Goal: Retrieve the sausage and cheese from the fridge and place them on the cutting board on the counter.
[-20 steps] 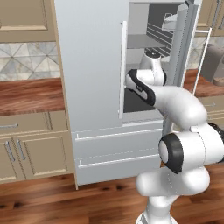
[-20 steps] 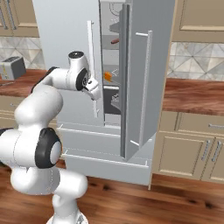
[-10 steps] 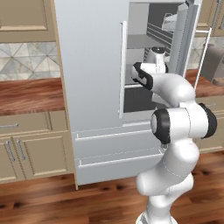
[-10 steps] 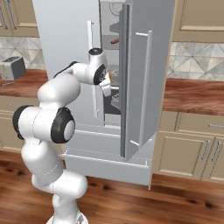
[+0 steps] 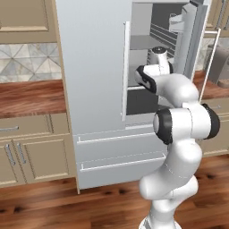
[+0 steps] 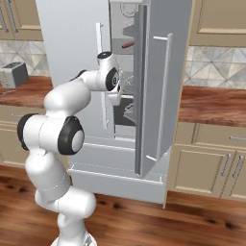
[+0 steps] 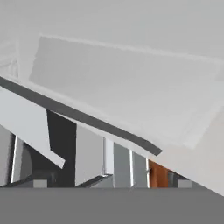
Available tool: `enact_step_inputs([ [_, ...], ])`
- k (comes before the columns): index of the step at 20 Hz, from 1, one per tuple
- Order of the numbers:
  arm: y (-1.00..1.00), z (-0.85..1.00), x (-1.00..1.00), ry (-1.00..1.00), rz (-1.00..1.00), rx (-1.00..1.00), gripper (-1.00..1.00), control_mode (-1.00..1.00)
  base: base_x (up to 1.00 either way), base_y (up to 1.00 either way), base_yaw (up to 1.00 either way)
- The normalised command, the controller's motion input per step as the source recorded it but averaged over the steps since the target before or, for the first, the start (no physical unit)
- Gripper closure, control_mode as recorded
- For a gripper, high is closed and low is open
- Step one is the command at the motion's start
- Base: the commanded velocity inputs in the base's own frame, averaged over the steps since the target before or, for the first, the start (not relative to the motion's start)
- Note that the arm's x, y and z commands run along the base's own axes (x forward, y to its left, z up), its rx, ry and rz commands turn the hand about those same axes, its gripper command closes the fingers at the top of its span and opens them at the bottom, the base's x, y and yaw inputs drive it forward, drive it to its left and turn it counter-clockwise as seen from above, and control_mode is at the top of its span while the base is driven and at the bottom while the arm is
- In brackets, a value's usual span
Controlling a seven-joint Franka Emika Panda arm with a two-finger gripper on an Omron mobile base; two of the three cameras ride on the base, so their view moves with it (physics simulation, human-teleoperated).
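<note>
The arm has swung from outside the fridge [image 6: 158, 86] into its open compartment. Fingers spread wide, empty. The sausage [image 6: 128, 45] lies on an upper fridge shelf, not yet grasped.

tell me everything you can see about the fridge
The fridge is tall, light grey and smooth, set between beige cabinets. Its left door is shut, with a long vertical bar handle. Its right door stands swung open, also with a bar handle. Two drawers sit closed at the bottom. Inside are grey shelves; a small reddish-brown piece lies on an upper one. The white arm reaches into the opening.
</note>
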Motion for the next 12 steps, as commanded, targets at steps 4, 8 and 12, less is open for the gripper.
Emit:
enact_step_inputs([
  [4,-1.00,0.00,-0.15,0.00,-0.40,0.11,-1.00,-1.00,0.00,0.00,0.00],
  [8,-1.00,0.09,-0.37,0.00,-0.28,0.11,-1.00,-1.00,0.00,0.00,0.00],
  [12,-1.00,0.15,-0.46,0.00,-0.24,0.10,-1.00,-1.00,0.00,0.00,0.00],
])
